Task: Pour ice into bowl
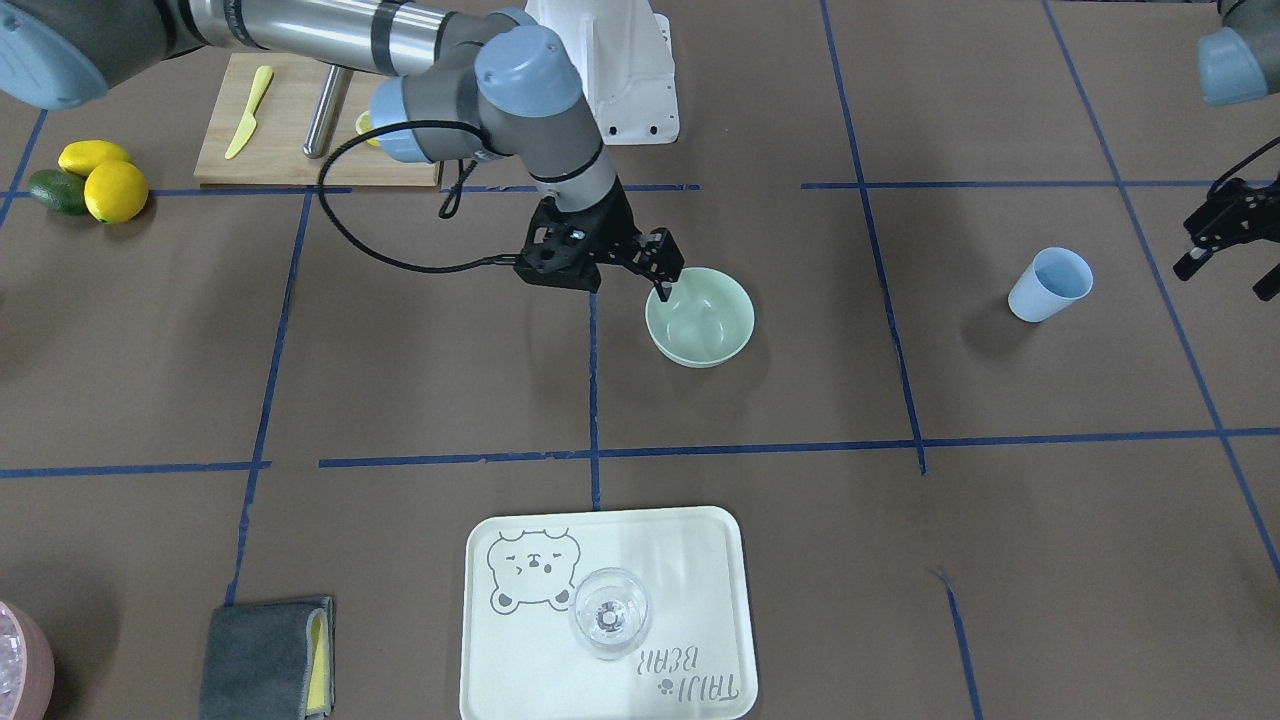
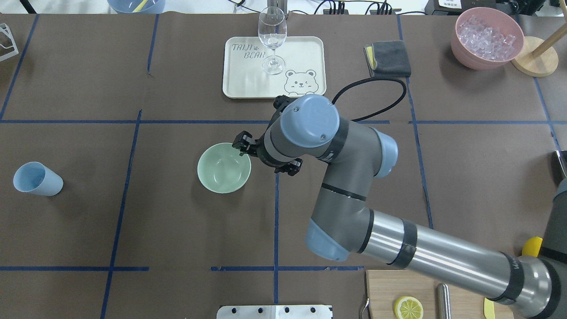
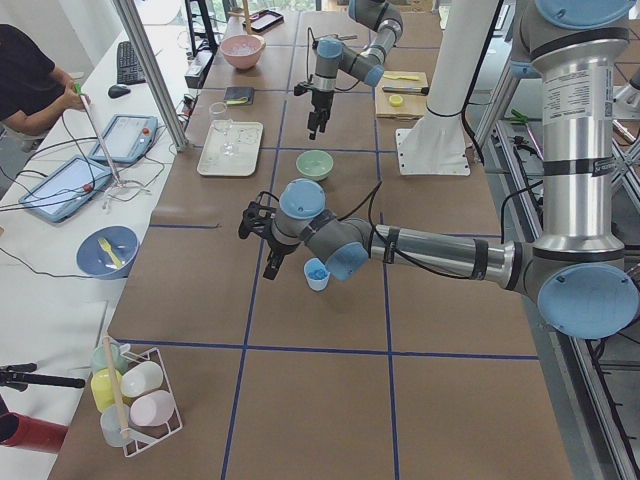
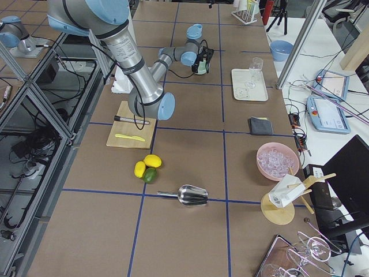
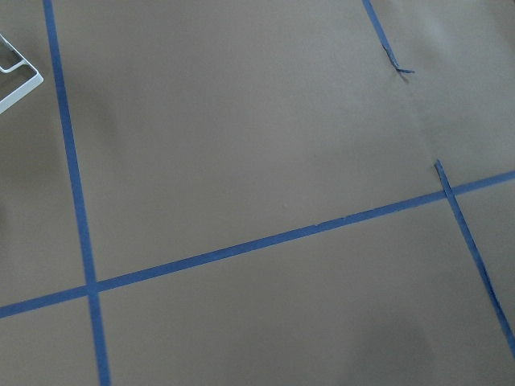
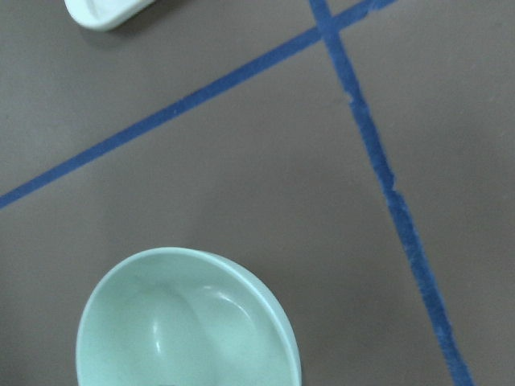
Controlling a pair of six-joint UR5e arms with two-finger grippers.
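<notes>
Front view: the right gripper (image 1: pixel 665 285) hangs at the rim of the round mint-green matte bowl (image 1: pixel 700 356); its fingers are spread wide. The left gripper (image 1: pixel 1226 270) stands spread wide, empty. Overhead view: clear ice cubes (image 2: pixel 487 35) lie heaped in a pink bowl (image 2: pixel 469 60), well apart. Right wrist view: the mint-green bowl is empty.

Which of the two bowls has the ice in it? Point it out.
The pink bowl, near the grey cloth, is heaped with the ice. The mint-green bowl mid-table is empty.
</notes>
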